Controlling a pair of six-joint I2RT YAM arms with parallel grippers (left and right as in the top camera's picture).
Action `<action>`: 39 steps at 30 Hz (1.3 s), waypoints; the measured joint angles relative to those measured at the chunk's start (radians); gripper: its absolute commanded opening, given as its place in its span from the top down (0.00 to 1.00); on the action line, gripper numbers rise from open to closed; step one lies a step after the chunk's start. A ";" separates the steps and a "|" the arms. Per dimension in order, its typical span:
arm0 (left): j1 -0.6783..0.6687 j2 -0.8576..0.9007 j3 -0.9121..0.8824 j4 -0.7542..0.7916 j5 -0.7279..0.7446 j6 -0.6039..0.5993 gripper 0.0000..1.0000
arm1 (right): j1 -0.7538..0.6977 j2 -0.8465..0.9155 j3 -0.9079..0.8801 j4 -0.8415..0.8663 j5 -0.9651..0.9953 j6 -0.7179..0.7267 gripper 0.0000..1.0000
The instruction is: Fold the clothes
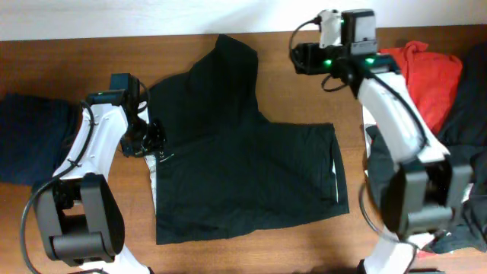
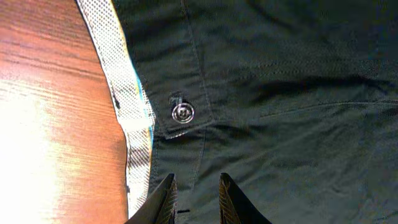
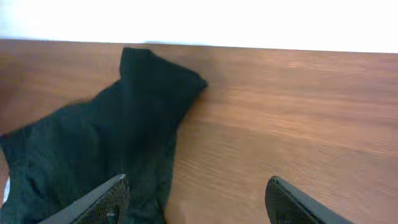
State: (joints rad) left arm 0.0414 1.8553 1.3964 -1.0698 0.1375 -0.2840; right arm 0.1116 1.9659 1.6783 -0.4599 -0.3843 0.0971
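Observation:
The clothes (image 1: 243, 167), a plain black pair of shorts, lie spread flat on the wooden table (image 1: 68, 61). One leg reaches toward the far edge and the other points right. The pale waistband lining (image 2: 127, 106) and a metal snap (image 2: 183, 113) show in the left wrist view. My left gripper (image 1: 152, 138) sits at the waistband's left edge. Its fingertips (image 2: 166, 194) stand narrowly apart with the black fabric (image 2: 280, 93) below them. My right gripper (image 1: 303, 57) hovers open near the far edge, to the right of the far leg's tip (image 3: 155, 74), holding nothing.
A red garment (image 1: 426, 76) and a black garment (image 1: 468, 106) lie at the right edge behind the right arm. A folded dark navy garment (image 1: 30, 137) lies at the left edge. Bare wood (image 3: 298, 124) stretches right of the far leg.

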 measured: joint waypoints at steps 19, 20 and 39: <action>0.000 0.000 0.001 -0.006 0.000 -0.008 0.77 | 0.265 0.270 0.365 0.038 -0.259 0.108 0.22; 0.000 0.000 0.001 -0.006 0.000 -0.008 0.77 | 0.298 0.253 0.381 -0.069 -0.193 0.082 0.22; 0.000 0.000 0.001 -0.008 0.000 -0.008 0.76 | 0.208 0.515 0.376 -0.074 -0.066 -0.165 0.13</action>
State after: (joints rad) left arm 0.0414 1.8553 1.3975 -1.0775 0.1375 -0.2920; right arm 0.3199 2.4809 2.0544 -0.5335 -0.4503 -0.0677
